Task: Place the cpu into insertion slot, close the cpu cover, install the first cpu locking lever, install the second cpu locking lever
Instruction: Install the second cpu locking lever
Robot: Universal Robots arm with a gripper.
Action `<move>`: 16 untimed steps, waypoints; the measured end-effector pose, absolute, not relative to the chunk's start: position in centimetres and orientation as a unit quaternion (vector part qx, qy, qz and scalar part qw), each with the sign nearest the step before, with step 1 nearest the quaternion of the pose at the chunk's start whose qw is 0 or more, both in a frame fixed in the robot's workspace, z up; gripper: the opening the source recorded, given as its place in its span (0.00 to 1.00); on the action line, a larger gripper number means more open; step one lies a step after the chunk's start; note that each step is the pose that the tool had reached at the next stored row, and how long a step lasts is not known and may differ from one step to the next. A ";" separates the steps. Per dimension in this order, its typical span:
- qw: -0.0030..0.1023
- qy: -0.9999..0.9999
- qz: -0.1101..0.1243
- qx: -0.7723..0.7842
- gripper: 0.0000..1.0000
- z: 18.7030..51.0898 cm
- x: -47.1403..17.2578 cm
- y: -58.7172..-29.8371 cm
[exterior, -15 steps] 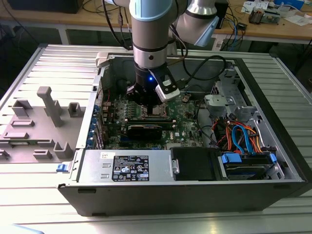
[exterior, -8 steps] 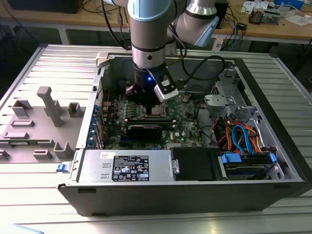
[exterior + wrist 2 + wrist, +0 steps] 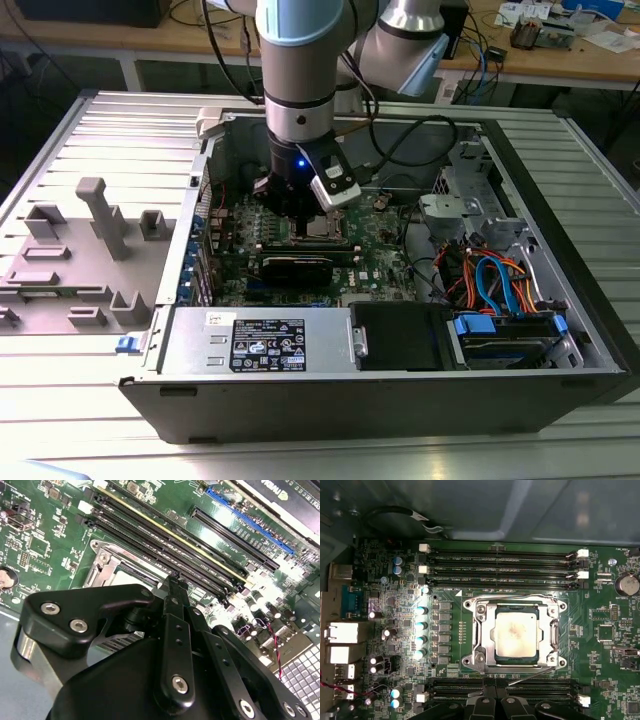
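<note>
1. The cpu (image 3: 515, 636) is dull silver-grey with a faint brown smudge.
2. The cover (image 3: 479, 632) is shiny silver.
3. The board (image 3: 600, 645) is green.
4. The memory slots (image 3: 502, 562) are black with white clips.
5. The gripper (image 3: 172, 587) is black.

A silver-grey tubular robot arm (image 3: 300, 80) with pale blue joint caps carries black cables, a small blue light, and a matte black gripper (image 3: 172, 580) studded with silver screws.
</note>
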State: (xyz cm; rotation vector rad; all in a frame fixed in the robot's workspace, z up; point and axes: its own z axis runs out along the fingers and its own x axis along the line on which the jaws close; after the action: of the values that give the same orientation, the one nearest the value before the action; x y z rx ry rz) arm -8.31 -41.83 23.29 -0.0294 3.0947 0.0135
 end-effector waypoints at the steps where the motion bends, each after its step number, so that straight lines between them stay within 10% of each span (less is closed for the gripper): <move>1: 0.023 1.000 0.004 -0.010 0.11 23.1 -8.5 -41.8; 16: 0.023 1.000 0.004 -0.009 0.11 22.3 -9.0 -41.8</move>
State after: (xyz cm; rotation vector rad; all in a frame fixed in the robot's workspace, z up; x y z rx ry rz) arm -8.96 -41.82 22.26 -0.0292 3.0946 0.0137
